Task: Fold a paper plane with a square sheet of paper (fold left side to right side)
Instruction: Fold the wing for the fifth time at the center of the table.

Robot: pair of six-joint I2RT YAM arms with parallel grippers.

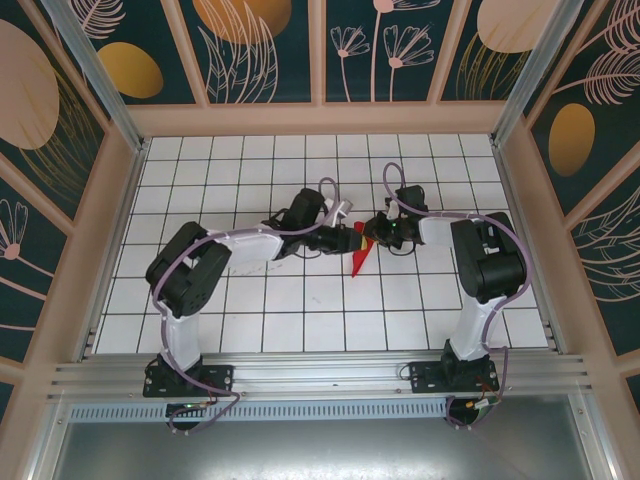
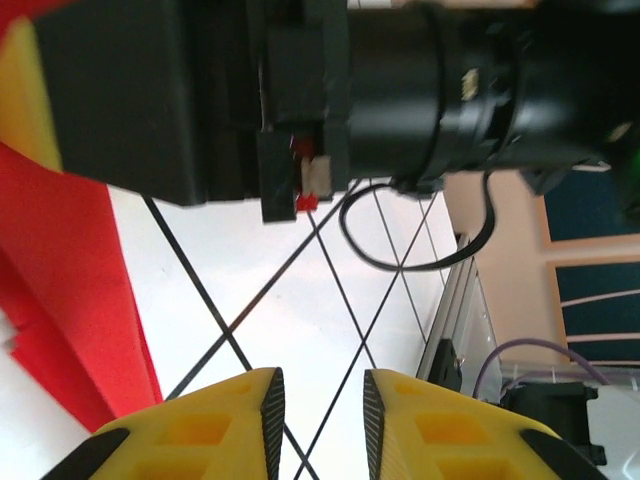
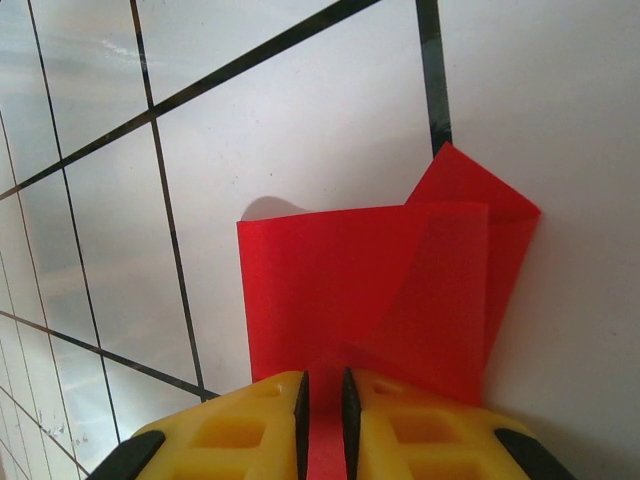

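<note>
Yellow right hand (image 3: pixel 322 400) pinches the thin, creased red paper plane (image 3: pixel 370 290); left hand (image 2: pixel 320 410) gapes narrowly, empty.

Looks like a robot lab cell: a white gridded counter (image 1: pixel 250 310) framed in aluminium rail (image 1: pixel 320 378), leaf-patterned wall panels (image 1: pixel 260 45), left arm (image 1: pixel 190 280) and right arm (image 1: pixel 485 265) bolted on.
</note>
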